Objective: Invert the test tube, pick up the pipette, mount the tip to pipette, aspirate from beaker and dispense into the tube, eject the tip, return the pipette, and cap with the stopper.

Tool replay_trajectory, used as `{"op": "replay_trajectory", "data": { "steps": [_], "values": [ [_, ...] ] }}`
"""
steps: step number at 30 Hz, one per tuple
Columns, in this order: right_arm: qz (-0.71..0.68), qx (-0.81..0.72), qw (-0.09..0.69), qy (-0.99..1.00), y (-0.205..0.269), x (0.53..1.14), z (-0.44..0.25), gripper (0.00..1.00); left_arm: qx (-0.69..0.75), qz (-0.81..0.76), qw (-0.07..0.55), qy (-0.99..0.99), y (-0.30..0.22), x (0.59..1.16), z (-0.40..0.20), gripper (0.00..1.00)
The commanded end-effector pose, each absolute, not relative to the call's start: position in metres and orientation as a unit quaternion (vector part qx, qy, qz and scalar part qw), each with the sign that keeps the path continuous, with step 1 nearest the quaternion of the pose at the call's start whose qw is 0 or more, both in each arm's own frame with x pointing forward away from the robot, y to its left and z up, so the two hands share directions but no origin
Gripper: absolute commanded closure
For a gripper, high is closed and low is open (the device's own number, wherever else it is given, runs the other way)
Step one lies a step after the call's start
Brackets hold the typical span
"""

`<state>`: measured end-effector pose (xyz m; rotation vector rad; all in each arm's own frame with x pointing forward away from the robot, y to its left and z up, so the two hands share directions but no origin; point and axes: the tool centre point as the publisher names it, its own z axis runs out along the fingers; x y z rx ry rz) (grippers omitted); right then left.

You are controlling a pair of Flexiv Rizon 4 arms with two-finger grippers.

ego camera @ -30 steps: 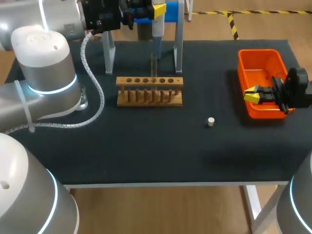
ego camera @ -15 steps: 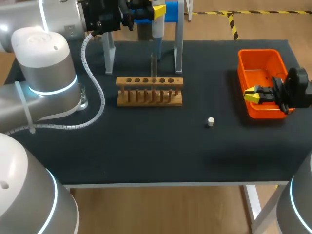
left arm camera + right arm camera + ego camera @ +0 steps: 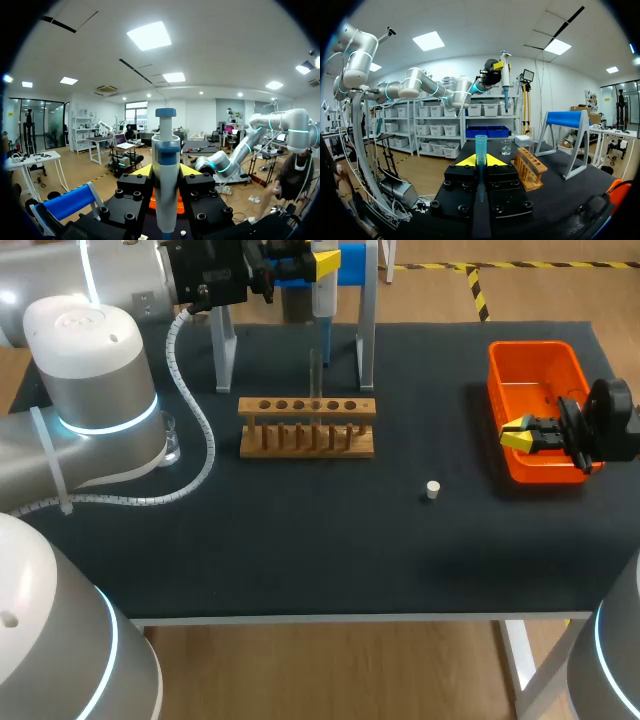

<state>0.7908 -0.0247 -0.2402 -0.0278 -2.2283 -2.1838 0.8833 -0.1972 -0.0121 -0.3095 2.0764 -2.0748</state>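
**Left arm.** It enters from the table's left side and reaches across to the far edge. Its pincer point(image 3: 322, 258) is held high there, between the legs of the stand point(image 3: 366, 330), and is clamped on the pipette point(image 3: 166, 175). Both yellow-tipped fingers press the white barrel from either side. The pipette hangs upright with its blue plunger on top. Its lower end is above and just behind the rack point(image 3: 307, 428), near the top of the tube point(image 3: 314, 370), which stands upright in one of the rack's middle holes.

**Right arm.** It comes in from the right edge and lies low and level, pointing inward. Its pincer point(image 3: 520, 434) is over the near part of the orange bin point(image 3: 530, 352). In the right wrist view its fingers are drawn together on a pale blue tip point(image 3: 480, 145) that rises from between the yellow ends.

**Edges and open room.**
- The rack sits left of centre on the table point(image 3: 300, 550).
- The beaker point(image 3: 170, 445) stands well to the rack's left, partly hidden behind the left arm's elbow.
- The stopper point(image 3: 432, 490) lies alone between the rack and the bin, apart from both.
- The bin lies close to the right edge.
- The dark near half of the table stretches open from the stopper to the front edge.
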Motion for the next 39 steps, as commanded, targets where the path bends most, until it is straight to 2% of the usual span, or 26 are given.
{"op": "replay_trajectory", "data": {
  "steps": [1, 7, 39],
  "values": [
    [-0.699, -0.009, 0.011, -0.715, -0.025, 0.79, -0.24, 1.0, -0.104, -0.701, 0.096, 0.699, -0.197, 0.883, -0.013, 1.0],
    [-0.699, -0.009, 0.011, -0.715, -0.025, 0.79, -0.24, 1.0, -0.104, -0.701, 0.096, 0.699, -0.197, 0.883, -0.013, 1.0],
    [-0.701, 0.003, 0.023, -0.713, 0.103, 0.818, -0.232, 1.0, -0.104, -0.701, 0.096, 0.699, -0.197, 0.883, -0.013, 1.0]
  ]
}}
